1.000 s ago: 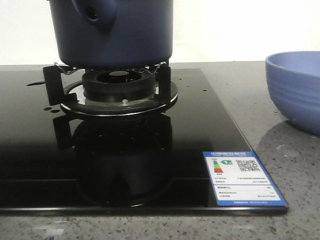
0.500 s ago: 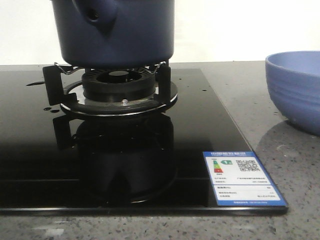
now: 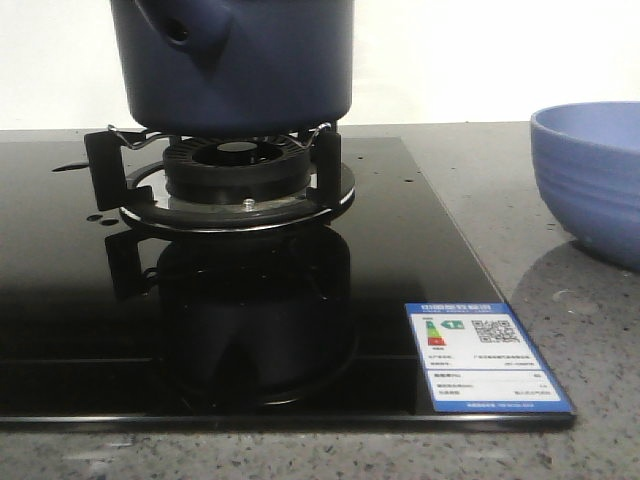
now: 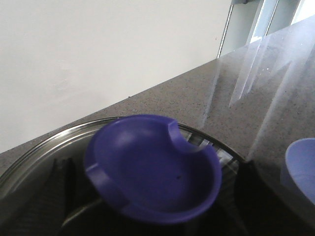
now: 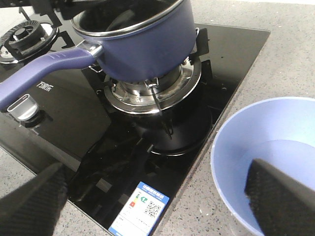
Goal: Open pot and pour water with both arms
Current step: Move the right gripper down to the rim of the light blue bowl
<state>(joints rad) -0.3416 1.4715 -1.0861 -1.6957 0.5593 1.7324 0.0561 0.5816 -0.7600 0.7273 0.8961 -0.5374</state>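
Note:
The navy-blue pot [image 3: 240, 70] sits on the gas burner [image 3: 240, 165], its handle [image 5: 44, 69] pointing toward the robot's left. In the left wrist view the steel-rimmed glass lid [image 4: 44, 145] fills the lower frame. My left gripper [image 4: 147, 194] is open around its blurred blue knob [image 4: 152, 169], with a dark finger [image 4: 61, 184] on either side. I cannot tell whether the lid rests on the pot or is raised. My right gripper [image 5: 155, 199] hangs open above the cooktop's front right corner, holding nothing.
A light-blue ribbed bowl [image 3: 590, 170] stands on the speckled counter right of the black glass cooktop [image 3: 60, 300]; one right finger [image 5: 280, 196] hovers over it. An energy label [image 3: 485, 355] marks the cooktop's front corner. A second burner [image 5: 22, 34] lies farther left.
The pot has shifted slightly to the right on the burner. The burner, the bowl and the cooktop have not moved.

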